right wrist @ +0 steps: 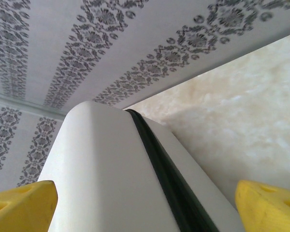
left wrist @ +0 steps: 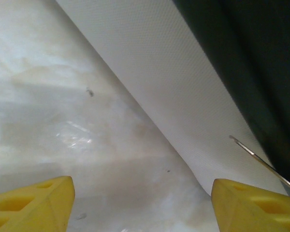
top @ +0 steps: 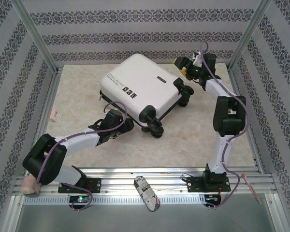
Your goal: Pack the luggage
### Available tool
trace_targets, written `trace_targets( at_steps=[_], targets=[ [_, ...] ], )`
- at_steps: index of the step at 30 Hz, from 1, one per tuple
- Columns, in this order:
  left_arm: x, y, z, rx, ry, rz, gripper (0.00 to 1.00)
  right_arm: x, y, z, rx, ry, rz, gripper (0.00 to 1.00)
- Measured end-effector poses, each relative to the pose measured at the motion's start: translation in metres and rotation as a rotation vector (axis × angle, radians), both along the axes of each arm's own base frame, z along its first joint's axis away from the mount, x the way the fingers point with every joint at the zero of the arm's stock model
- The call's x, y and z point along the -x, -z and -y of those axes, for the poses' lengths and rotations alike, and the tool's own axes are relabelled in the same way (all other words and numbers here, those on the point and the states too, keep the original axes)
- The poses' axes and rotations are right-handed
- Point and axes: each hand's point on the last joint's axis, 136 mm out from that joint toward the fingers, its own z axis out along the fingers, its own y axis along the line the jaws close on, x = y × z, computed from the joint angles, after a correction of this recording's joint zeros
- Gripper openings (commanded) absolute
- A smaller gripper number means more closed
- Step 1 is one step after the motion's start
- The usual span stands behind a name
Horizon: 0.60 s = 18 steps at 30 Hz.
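From above, the closed luggage [top: 137,84] lay slantwise on the table [top: 198,135], left gripper [top: 128,124] at its near edge, right gripper [top: 183,65] by its wheels [top: 186,92]; the left wrist showed fingers [left wrist: 34,203] parted, empty, beside the white shell [left wrist: 183,96], and the right wrist showed fingers [right wrist: 266,208] spread wide astride its zipper band [right wrist: 159,164], patterned wall [right wrist: 111,43] behind.

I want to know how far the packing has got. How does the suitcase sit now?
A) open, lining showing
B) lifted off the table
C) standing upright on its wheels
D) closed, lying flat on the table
D: the suitcase lies flat on the table, its white shells together along the black zipper band, wheels pointing sideways.
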Motion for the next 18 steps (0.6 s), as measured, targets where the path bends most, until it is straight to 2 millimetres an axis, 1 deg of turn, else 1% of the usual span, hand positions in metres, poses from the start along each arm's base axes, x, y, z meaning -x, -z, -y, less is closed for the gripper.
trace_targets(
  at_steps=[4,8,11,15,18],
  targets=[
    [-0.007,-0.004,0.017,0.004,0.039,0.008,0.76,0.028,-0.020,0.015,0.038,0.047,0.032,0.95],
    [-0.014,-0.020,0.041,0.017,0.110,0.047,0.76,0.055,-0.044,0.032,0.071,0.107,0.086,0.96],
    [-0.020,-0.036,0.059,0.045,0.152,0.094,0.76,0.071,-0.054,0.045,0.091,0.153,0.112,0.97],
    [-0.026,-0.052,0.076,0.067,0.188,0.140,0.76,0.090,-0.055,0.055,0.120,0.200,0.122,0.97],
    [-0.031,-0.061,0.088,0.079,0.206,0.167,0.76,0.106,-0.049,0.054,0.130,0.206,0.113,0.98]
  ],
)
